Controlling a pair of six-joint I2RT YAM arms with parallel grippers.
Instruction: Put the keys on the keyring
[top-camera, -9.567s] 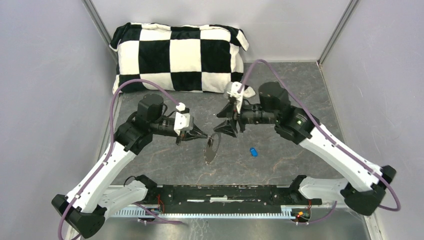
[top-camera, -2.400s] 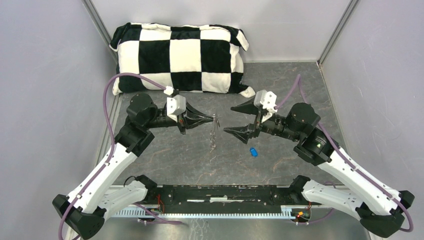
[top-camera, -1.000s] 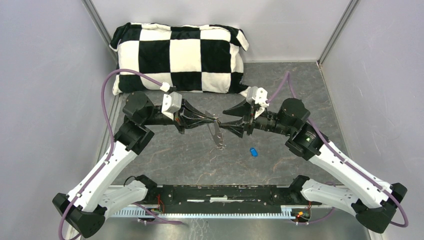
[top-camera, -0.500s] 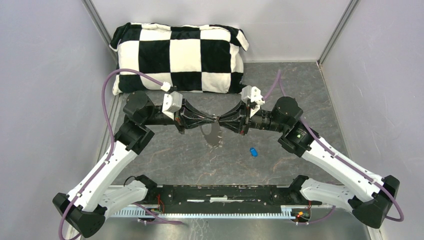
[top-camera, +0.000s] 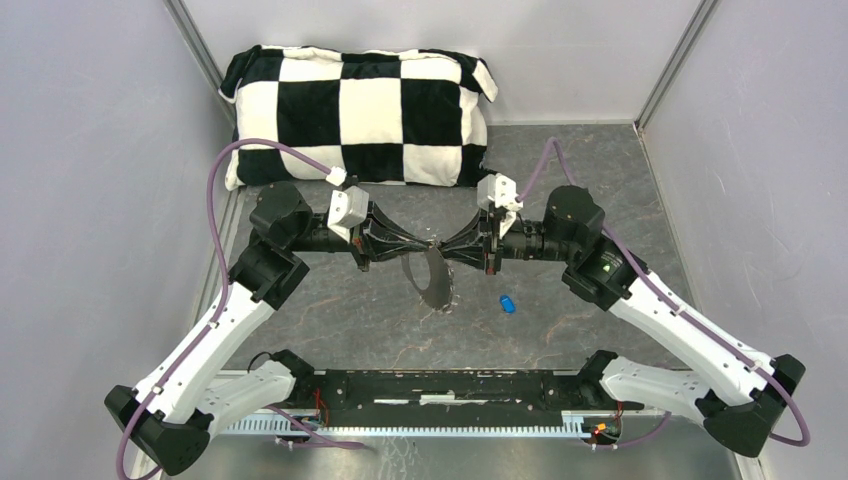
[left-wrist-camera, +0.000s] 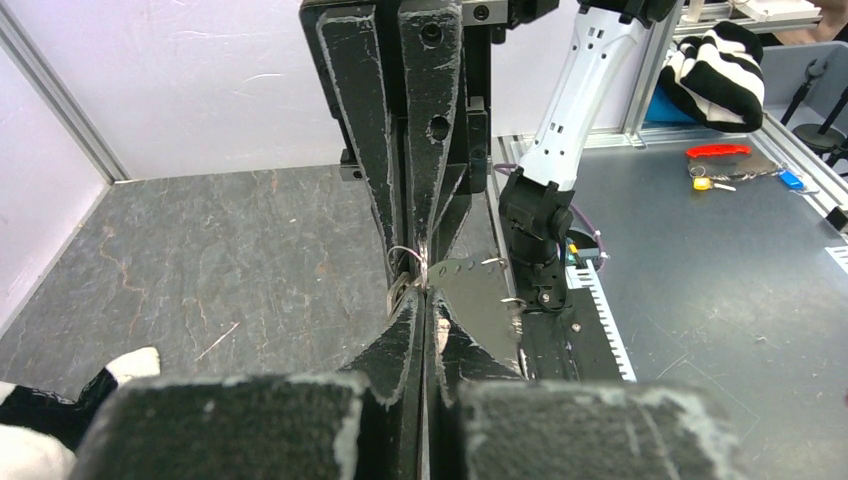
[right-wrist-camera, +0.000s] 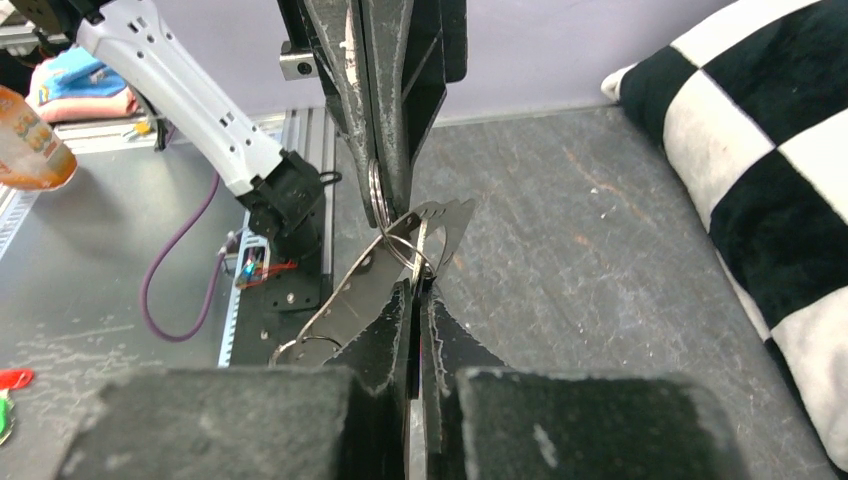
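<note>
The keyring (top-camera: 432, 282) hangs above the middle of the table and looks like a flat grey oval with small holes along its edge. My left gripper (top-camera: 430, 243) is shut on its top edge. My right gripper (top-camera: 446, 247) meets it tip to tip from the other side and is shut on the thin wire loops at that same edge. The left wrist view shows the left gripper (left-wrist-camera: 422, 292) pinching beside the keyring (left-wrist-camera: 475, 300). The right wrist view shows the right gripper (right-wrist-camera: 416, 285) closed at the keyring (right-wrist-camera: 365, 285). A blue-headed key (top-camera: 508, 303) lies on the table to the right, below the right gripper. No black-headed key can be made out.
A black-and-white checkered pillow (top-camera: 360, 115) lies against the back wall and shows at the right of the right wrist view (right-wrist-camera: 760, 150). Grey walls close in both sides. The black mounting rail (top-camera: 430, 385) with both arm bases runs along the near edge.
My right gripper has moved left to the left gripper's tips and gone from open to shut on the keyring. The keyring has turned and shows more of its broad face.
</note>
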